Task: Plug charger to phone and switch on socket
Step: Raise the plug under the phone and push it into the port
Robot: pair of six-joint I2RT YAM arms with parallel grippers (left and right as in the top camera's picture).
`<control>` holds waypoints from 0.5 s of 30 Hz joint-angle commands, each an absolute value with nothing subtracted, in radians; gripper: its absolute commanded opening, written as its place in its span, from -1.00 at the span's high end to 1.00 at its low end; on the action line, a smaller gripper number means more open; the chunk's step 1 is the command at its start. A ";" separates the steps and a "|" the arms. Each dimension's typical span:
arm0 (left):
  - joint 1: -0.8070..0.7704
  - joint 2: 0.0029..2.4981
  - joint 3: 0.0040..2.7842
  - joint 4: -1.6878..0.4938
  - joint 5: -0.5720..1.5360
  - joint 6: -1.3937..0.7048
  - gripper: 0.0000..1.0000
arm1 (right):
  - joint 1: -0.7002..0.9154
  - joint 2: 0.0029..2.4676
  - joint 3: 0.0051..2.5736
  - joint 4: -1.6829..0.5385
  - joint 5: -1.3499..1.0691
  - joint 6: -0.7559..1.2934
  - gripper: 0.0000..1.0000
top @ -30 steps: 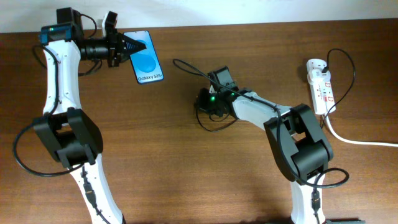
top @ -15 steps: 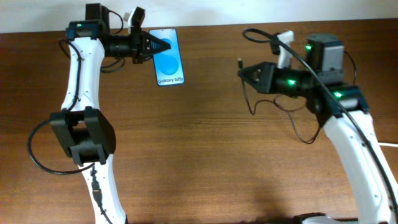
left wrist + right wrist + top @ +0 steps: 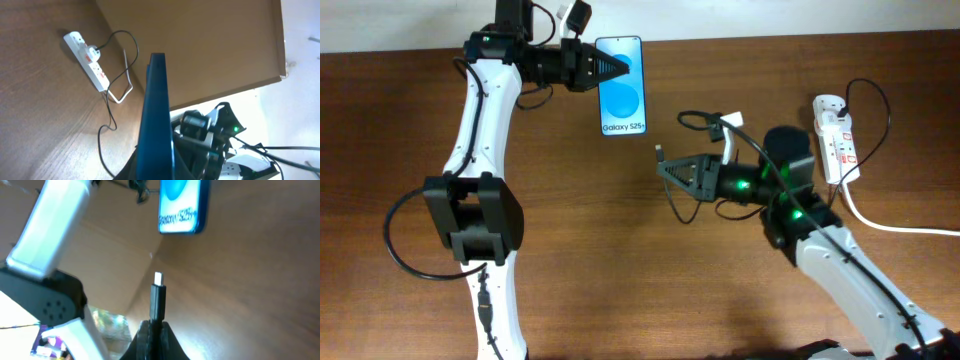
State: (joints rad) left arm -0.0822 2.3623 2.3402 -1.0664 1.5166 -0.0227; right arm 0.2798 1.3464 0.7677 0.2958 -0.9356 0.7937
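My left gripper (image 3: 612, 68) is shut on the phone (image 3: 622, 86), held above the table's far middle, its blue "Galaxy S25" screen facing up. In the left wrist view the phone (image 3: 157, 115) shows edge-on between the jaws. My right gripper (image 3: 667, 169) is shut on the charger plug (image 3: 661, 152), lifted off the table right of the phone's lower end. In the right wrist view the plug (image 3: 158, 297) points toward the phone (image 3: 181, 205), with a gap between them. The thin black cable (image 3: 705, 120) loops back under the arm. The white socket (image 3: 836, 138) lies at the far right.
A thick white cord (image 3: 890, 226) runs from the socket off the right edge. A white adapter with a black lead sits plugged in the socket's top end (image 3: 827, 105). The socket also shows in the left wrist view (image 3: 86, 61). Brown wooden table (image 3: 620, 280) all round.
The left gripper has carried the phone to the right. The right arm has swung up with the plug, bringing it nearer the phone's lower end.
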 commanded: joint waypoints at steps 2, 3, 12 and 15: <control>-0.084 2.341 2.349 -0.963 1.568 -0.220 1.00 | 0.354 1.349 0.712 0.389 -0.785 0.982 0.92; -0.088 2.341 2.349 -0.952 1.550 -0.271 1.00 | 0.368 1.350 0.712 0.405 -0.765 0.982 0.92; -0.143 2.341 2.349 -0.893 1.503 -0.400 1.00 | 0.395 1.367 0.712 0.473 -0.692 1.031 0.92; -0.153 2.341 2.349 -0.894 1.480 -0.401 1.00 | 0.399 1.368 0.712 0.506 -0.698 1.030 0.92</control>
State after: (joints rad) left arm -0.1486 2.3623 2.3402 -0.8963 1.4765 -0.3843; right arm 0.3882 1.3624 0.7155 0.4816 -0.7036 1.0256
